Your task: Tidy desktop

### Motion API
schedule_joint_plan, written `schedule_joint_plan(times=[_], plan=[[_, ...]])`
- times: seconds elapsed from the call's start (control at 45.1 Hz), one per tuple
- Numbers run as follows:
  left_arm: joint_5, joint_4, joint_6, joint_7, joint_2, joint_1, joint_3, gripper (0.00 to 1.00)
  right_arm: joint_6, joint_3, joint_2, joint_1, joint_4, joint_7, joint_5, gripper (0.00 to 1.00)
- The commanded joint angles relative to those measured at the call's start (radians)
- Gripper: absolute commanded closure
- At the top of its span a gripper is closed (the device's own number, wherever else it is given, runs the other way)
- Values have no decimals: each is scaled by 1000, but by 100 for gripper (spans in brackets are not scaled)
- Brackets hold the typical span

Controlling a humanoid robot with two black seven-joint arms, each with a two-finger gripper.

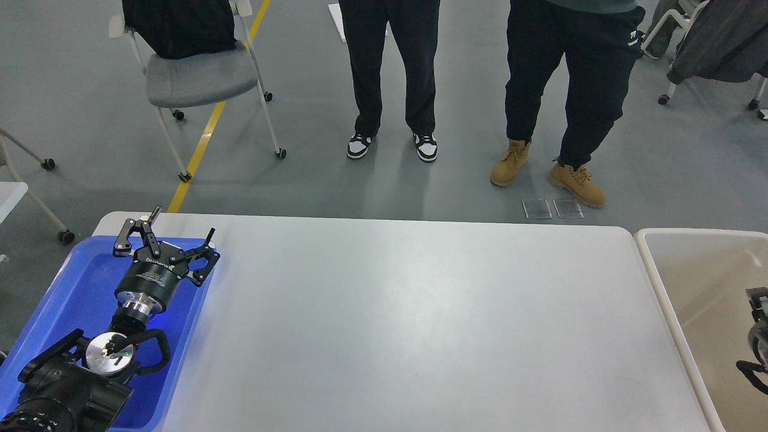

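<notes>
The desktop [420,312] is a wide, plain grey-white tabletop filling the middle of the head view, and nothing lies on it. My left gripper [183,223] is open and empty. It hovers over the far right corner of the blue tray [66,288] at the desktop's left end. My right gripper [755,330] shows only partly at the right edge, over the beige bin [690,282]. Its two fingers stand apart and I see nothing between them.
Two people stand on the floor just beyond the far edge of the table, one in sneakers [393,146] and one in tan boots [549,174]. A grey wheeled chair [201,75] stands at the back left. The bin butts against the desktop's right end.
</notes>
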Motion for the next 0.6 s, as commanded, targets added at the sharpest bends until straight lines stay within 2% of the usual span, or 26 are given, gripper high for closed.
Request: schedule_joint_plan(times=[0.0,0.2,0.421,0.577], plan=[[1,0,0,0,0,0,0,0,2,-5,-14,15,8,2,11,0],[1,0,0,0,0,0,1,0,19,-13,-25,61,8,4,9,0],[0,0,0,0,0,0,0,0,223,-16,-105,133,11,7,-7,0],[0,0,0,0,0,0,1,0,248,-118,-184,214,112,8,-30,0]])
